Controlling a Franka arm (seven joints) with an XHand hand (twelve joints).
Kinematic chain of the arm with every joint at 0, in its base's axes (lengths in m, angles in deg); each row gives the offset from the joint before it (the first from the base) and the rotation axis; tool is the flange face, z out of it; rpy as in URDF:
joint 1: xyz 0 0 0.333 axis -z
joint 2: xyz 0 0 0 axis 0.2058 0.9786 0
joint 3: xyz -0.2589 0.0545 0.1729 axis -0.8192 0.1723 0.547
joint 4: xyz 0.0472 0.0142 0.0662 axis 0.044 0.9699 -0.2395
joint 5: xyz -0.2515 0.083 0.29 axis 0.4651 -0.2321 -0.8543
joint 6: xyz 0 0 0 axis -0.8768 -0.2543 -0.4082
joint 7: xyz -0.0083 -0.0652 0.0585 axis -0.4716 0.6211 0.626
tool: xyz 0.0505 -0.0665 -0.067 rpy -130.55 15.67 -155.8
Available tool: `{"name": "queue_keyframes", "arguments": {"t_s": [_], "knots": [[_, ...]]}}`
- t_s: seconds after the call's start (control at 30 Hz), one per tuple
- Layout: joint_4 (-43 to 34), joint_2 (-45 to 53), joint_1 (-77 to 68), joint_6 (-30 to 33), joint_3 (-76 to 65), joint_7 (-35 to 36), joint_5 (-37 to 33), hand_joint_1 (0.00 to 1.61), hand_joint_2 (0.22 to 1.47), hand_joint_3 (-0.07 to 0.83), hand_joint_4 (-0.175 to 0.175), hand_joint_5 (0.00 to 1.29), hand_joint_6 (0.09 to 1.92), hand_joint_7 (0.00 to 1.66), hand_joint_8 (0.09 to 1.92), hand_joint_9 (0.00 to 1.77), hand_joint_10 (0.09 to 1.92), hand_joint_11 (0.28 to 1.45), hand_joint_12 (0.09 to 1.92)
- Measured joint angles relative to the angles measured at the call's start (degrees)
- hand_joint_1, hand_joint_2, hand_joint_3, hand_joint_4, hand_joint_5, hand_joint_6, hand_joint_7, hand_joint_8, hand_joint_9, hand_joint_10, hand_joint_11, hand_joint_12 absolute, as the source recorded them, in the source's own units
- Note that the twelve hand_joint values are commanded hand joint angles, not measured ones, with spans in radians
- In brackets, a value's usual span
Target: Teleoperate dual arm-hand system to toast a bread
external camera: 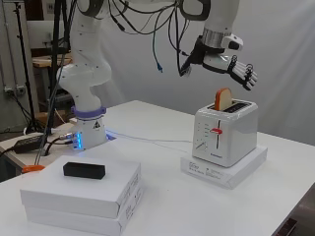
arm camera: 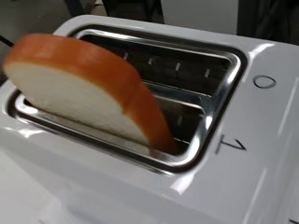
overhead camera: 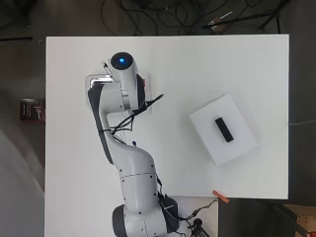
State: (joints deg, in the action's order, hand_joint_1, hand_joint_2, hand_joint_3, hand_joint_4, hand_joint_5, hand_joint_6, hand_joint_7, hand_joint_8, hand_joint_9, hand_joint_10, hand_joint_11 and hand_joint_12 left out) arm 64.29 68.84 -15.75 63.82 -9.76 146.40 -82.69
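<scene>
The arm (external camera: 86,64) is being held bent over the table (external camera: 162,206), rising from its base at the left of the side view and reaching across to the right, with the hand (external camera: 235,69) being kept in the air just above the toaster (external camera: 225,135) and apart from it. The fingers (external camera: 246,74) are being held straight and spread, sloping down to the right, so the hand is released and nothing is being grasped. The bread slice (external camera: 223,99) is being held by the toaster, standing on edge in the near slot (arm camera: 140,154) and only partly sunk, with its rounded crust being shown well above the top; in the wrist view the slice (arm camera: 88,88) is being seen leaning a little, with its long axis running along the slot. The far slot (arm camera: 182,70) is being seen beside it. The toaster's red lever (external camera: 216,131) is being shown high on its front face. The toaster is being carried on a flat white box (external camera: 224,169). At the near left, 2 stacked white boxes (external camera: 81,196) are being topped by a black block (external camera: 84,170), lying flat and well apart from the toaster.
</scene>
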Motion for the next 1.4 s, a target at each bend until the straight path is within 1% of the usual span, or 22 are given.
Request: {"name": "queue_keyframes", "arguments": {"t_s": [0.07, 0.17, 0.2, 0.23, 0.27, 0.3, 0.33, 0.37, 0.43, 0.47, 0.5, 0.57, 0.67, 0.9, 0.97, 1.0, 1.03, 1.07, 1.1, 1.13, 1.2, 1.4], "knots": [[4.20, -1.18, 0.83, 3.18, -2.67, -1.00, -1.53, 0.00, 1.08, 0.016, -0.046, 0.22, 0.09, 0.25, 0.09, 0.33, 0.09, 0.38, 0.09], [8.71, -2.06, 2.15, 7.47, -8.31, -2.06, -4.15, 0.00, 1.10, 0.008, -0.055, 0.26, 0.09, 0.30, 0.09, 0.36, 0.09, 0.38, 0.09], [10.14, -2.18, 2.57, 9.15, -10.09, -2.27, -4.86, 0.00, 1.10, 0.005, -0.054, 0.29, 0.09, 0.36, 0.09, 0.42, 0.09, 0.40, 0.09], [11.66, -2.13, 3.04, 11.03, -11.75, -2.37, -5.77, 0.00, 1.12, 0.004, -0.058, 0.33, 0.09, 0.51, 0.09, 0.58, 0.09, 0.44, 0.09], [12.82, -1.54, 3.43, 12.50, -12.99, -2.24, -6.70, 0.00, 1.14, -0.014, -0.068, 0.36, 0.09, 0.76, 0.09, 0.77, 0.31, 0.58, 0.09], [13.22, -0.47, 3.75, 13.06, -13.61, -2.00, -7.31, 0.01, 1.15, -0.015, -0.074, 0.39, 0.09, 0.94, 0.09, 0.85, 0.72, 0.66, 0.25], [13.13, 0.91, 3.99, 13.26, -13.95, -1.94, -7.60, 0.03, 1.14, -0.011, -0.078, 0.40, 0.09, 1.04, 0.12, 0.88, 1.07, 0.65, 0.57], [12.91, 1.85, 4.10, 13.54, -14.05, -1.98, -7.68, 0.04, 1.13, -0.007, -0.079, 0.40, 0.09, 1.07, 0.21, 0.88, 1.28, 0.61, 0.86], [12.98, 3.15, 4.31, 15.62, -14.11, -1.94, -8.36, 0.09, 1.10, -0.002, -0.084, 0.36, 0.09, 0.90, 0.99, 0.89, 1.63, 0.59, 1.38], [13.30, 3.65, 4.40, 16.93, -14.09, -1.68, -8.91, 0.10, 1.10, -0.001, -0.086, 0.34, 0.09, 0.83, 1.31, 0.90, 1.73, 0.59, 1.53], [13.55, 4.15, 4.47, 18.00, -14.05, -1.46, -9.39, 0.11, 1.09, -0.001, -0.088, 0.32, 0.09, 0.78, 1.53, 0.90, 1.81, 0.59, 1.63], [13.42, 5.31, 4.54, 18.79, -13.72, -1.37, -9.65, 0.11, 1.08, -0.001, -0.091, 0.28, 0.09, 0.74, 1.72, 0.91, 1.88, 0.60, 1.73], [12.18, 7.20, 4.53, 17.12, -12.73, -0.93, -9.10, 0.12, 1.07, -0.001, -0.097, 0.24, 0.09, 0.72, 1.77, 0.90, 1.91, 0.60, 1.75], [11.22, 10.18, 4.45, 16.40, -11.14, -0.16, -8.48, 0.15, 1.09, 0.001, -0.098, 0.22, 0.09, 0.75, 1.45, 0.87, 1.73, 0.55, 1.55], [11.40, 10.31, 4.40, 16.16, -11.14, -1.17, -8.12, 0.17, 1.10, 0.002, -0.097, 0.25, 0.09, 0.78, 1.68, 0.92, 1.82, 0.60, 1.68], [11.46, 10.40, 4.41, 16.19, -11.24, -1.93, -7.76, 0.17, 1.09, 0.000, -0.102, 0.20, 0.09, 0.73, 1.45, 0.86, 1.63, 0.56, 1.47], [11.51, 10.79, 4.47, 16.37, -11.44, -2.74, -7.41, 0.13, 1.06, -0.003, -0.091, 0.15, 0.09, 0.55, 0.96, 0.66, 1.13, 0.51, 1.00], [11.51, 11.61, 4.54, 16.53, -11.60, -3.69, -7.21, 0.09, 1.03, -0.003, -0.075, 0.13, 0.09, 0.42, 0.55, 0.51, 0.68, 0.47, 0.59], [11.40, 12.97, 4.62, 16.55, -11.72, -4.94, -6.84, 0.08, 1.01, -0.002, -0.059, 0.12, 0.09, 0.36, 0.29, 0.44, 0.38, 0.45, 0.32], [11.34, 14.17, 4.69, 16.59, -11.83, -5.83, -6.47, 0.06, 0.99, -0.002, -0.045, 0.12, 0.09, 0.34, 0.15, 0.41, 0.20, 0.45, 0.16], [11.99, 16.09, 4.73, 17.55, -11.98, -6.91, -5.98, 0.04, 0.98, -0.003, -0.027, 0.13, 0.09, 0.34, 0.09, 0.40, 0.09, 0.45, 0.09], [16.98, 14.71, 4.72, 20.95, -12.26, -9.63, -5.23, 0.00, 1.00, 0.008, -0.006, 0.16, 0.09, 0.37, 0.09, 0.41, 0.09, 0.45, 0.09]]}}
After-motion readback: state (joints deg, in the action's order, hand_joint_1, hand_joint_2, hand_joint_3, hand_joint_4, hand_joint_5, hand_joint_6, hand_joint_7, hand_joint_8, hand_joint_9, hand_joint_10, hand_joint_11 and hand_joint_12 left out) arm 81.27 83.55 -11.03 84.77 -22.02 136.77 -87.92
